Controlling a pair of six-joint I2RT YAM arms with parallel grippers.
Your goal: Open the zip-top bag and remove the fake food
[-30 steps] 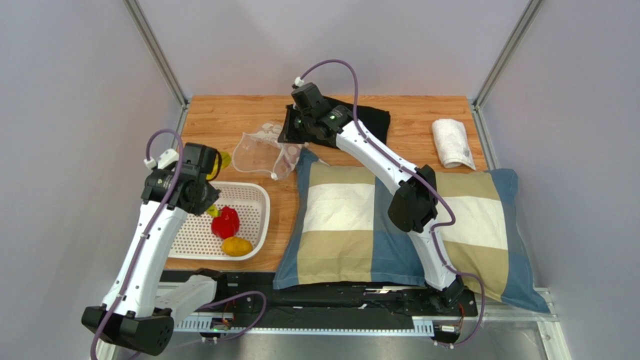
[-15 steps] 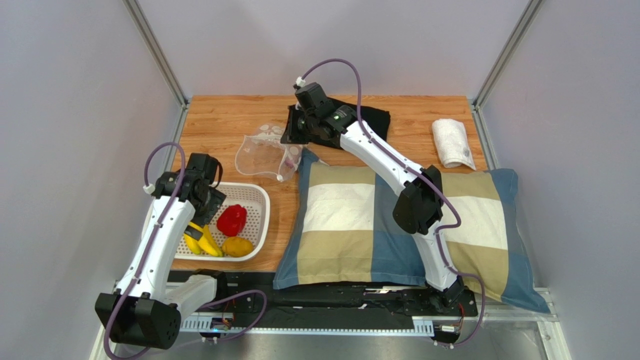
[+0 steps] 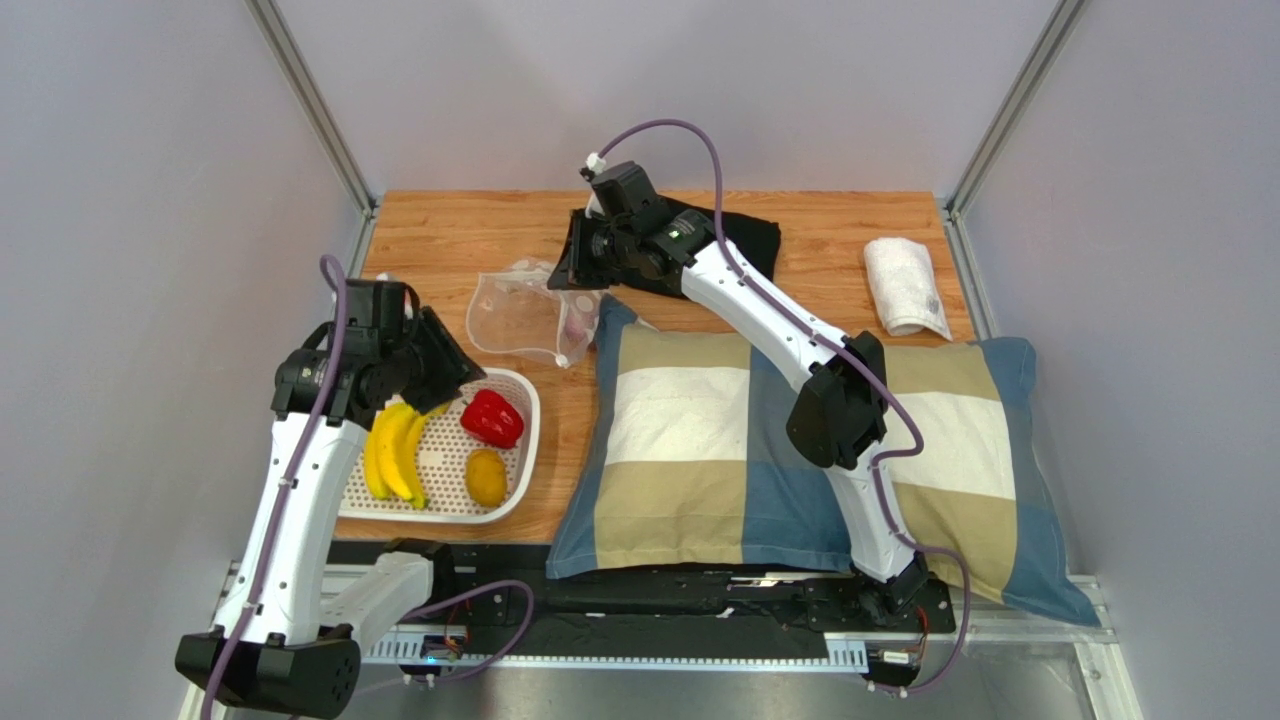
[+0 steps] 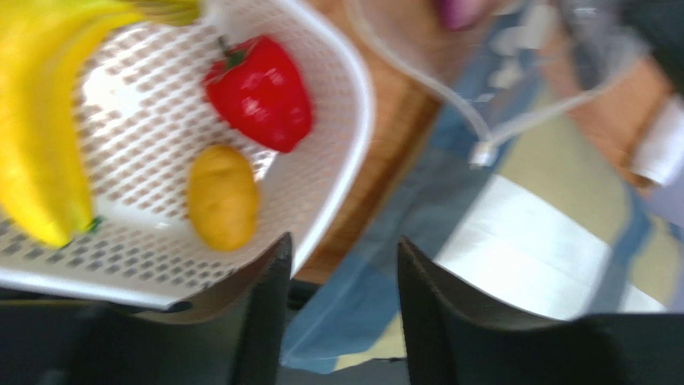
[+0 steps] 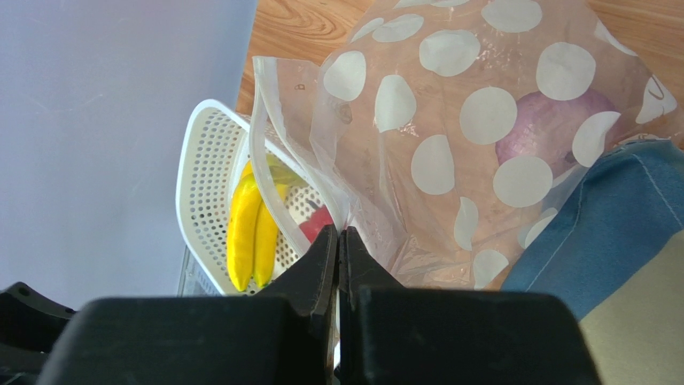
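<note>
The clear spotted zip-top bag (image 3: pixel 522 312) lies on the wood, mouth toward the tray, with a purplish onion (image 5: pixel 554 128) still inside. My right gripper (image 5: pixel 339 234) is shut on the bag's (image 5: pixel 449 120) edge film, near its far right corner in the top view (image 3: pixel 568 275). In the white perforated tray (image 3: pixel 519 450) lie the yellow bananas (image 3: pixel 391 450), red pepper (image 3: pixel 492 417) and orange-yellow mango (image 3: pixel 484 477). My left gripper (image 3: pixel 448 365) hovers over the tray's far edge, open and holding nothing (image 4: pixel 344 245); bananas (image 4: pixel 40 120), pepper (image 4: pixel 261 92) and mango (image 4: pixel 222 196) show beneath it.
A blue, tan and white checked pillow (image 3: pixel 796 450) fills the near right of the table and touches the bag's right side. A folded black cloth (image 3: pixel 744 240) lies behind the right gripper. A rolled white towel (image 3: pixel 906 285) sits at the far right.
The left gripper carried the bananas from the bag to the tray, let them go and lifted away. Pepper and mango shifted in the tray. The right gripper kept its hold on the bag.
</note>
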